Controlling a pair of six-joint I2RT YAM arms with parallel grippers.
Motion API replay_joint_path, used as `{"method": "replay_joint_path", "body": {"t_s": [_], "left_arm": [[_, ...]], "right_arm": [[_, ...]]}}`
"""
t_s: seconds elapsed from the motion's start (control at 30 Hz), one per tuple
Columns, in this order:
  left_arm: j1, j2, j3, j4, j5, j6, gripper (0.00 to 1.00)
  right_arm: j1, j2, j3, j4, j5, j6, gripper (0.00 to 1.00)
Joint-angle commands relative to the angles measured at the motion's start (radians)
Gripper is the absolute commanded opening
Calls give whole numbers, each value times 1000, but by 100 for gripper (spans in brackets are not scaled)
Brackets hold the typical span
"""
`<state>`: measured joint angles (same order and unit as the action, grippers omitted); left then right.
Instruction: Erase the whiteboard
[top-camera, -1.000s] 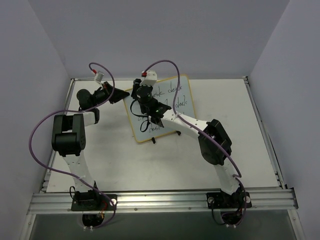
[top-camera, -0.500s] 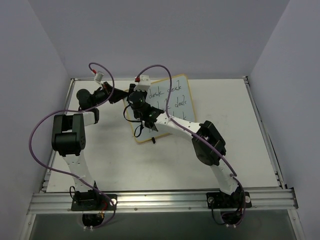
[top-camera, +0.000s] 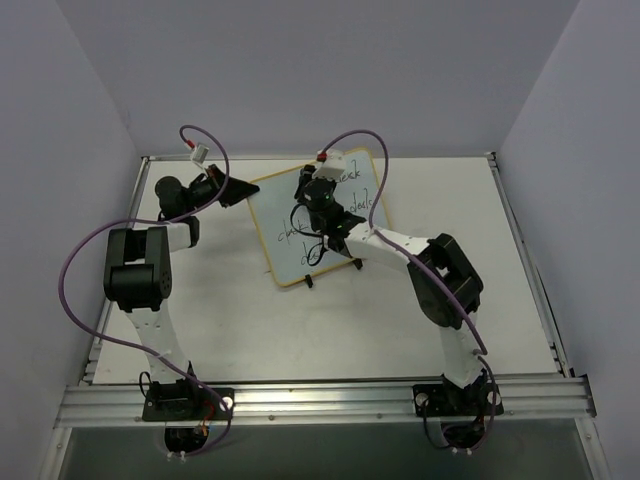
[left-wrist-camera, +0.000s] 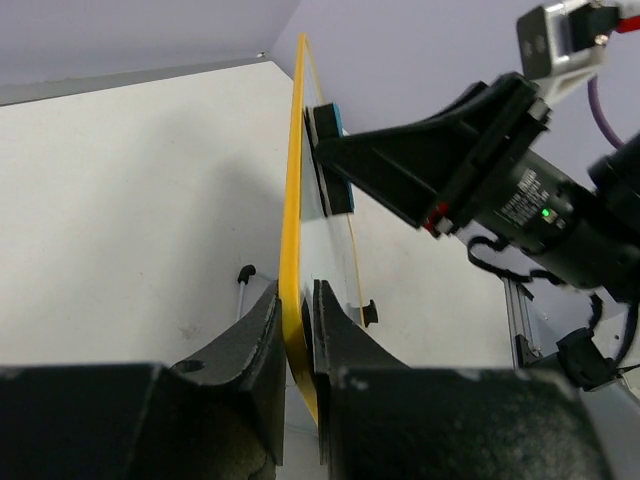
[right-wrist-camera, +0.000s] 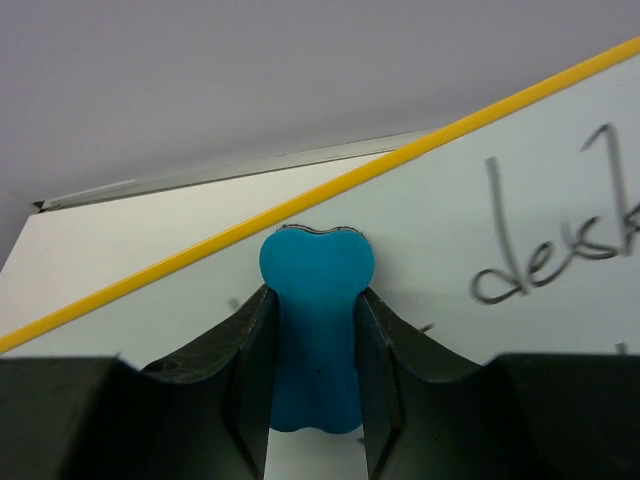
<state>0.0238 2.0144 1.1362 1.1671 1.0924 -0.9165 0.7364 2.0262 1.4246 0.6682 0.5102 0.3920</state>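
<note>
The right gripper (right-wrist-camera: 315, 296) has slid right along the whiteboard (top-camera: 283, 213).
It pinches the blue eraser (right-wrist-camera: 317, 340); the left gripper (left-wrist-camera: 297, 305) clamps the board's left edge.

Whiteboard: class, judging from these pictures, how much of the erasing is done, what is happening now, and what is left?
Done: the whiteboard's upper left area looks blank. In hand: the left claw grips the frame, and the right claw presses the eraser against the board near its top edge. Left: handwritten words, such as "desk", across the right and lower parts.
</note>
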Motion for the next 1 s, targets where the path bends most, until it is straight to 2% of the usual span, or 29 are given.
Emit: {"method": "replay_joint_path", "body": {"t_s": [0.0, 0.1, 0.23, 0.37, 0.5, 0.67, 0.73, 0.9, 0.97], "left_arm": [[-47, -49, 13, 148, 185, 62, 2], [-48, -51, 13, 131, 187, 77, 2], [-48, -48, 13, 129, 190, 80, 2], [-44, -49, 14, 105, 198, 103, 2], [-41, -55, 20, 17, 213, 174, 2], [-30, -95, 36, -281, 216, 375, 2], [-30, -115, 42, -346, 216, 455, 2], [-30, -143, 36, -398, 212, 496, 2], [-31, -154, 39, -475, 205, 537, 2]], "right_arm": [[-140, -1, -78, -88, -59, -42, 0], [-216, -15, -98, -108, -157, -61, 0], [-249, -27, -115, -107, -210, -79, 0], [-204, -43, -95, -110, -249, -79, 0], [-77, -40, -3, -146, -268, -99, 0], [46, 11, 120, -182, -292, -104, 0], [90, 31, 187, -197, -285, -114, 0], [101, 104, 290, -263, -234, -131, 0], [72, 106, 287, -277, -228, -145, 0]]}}
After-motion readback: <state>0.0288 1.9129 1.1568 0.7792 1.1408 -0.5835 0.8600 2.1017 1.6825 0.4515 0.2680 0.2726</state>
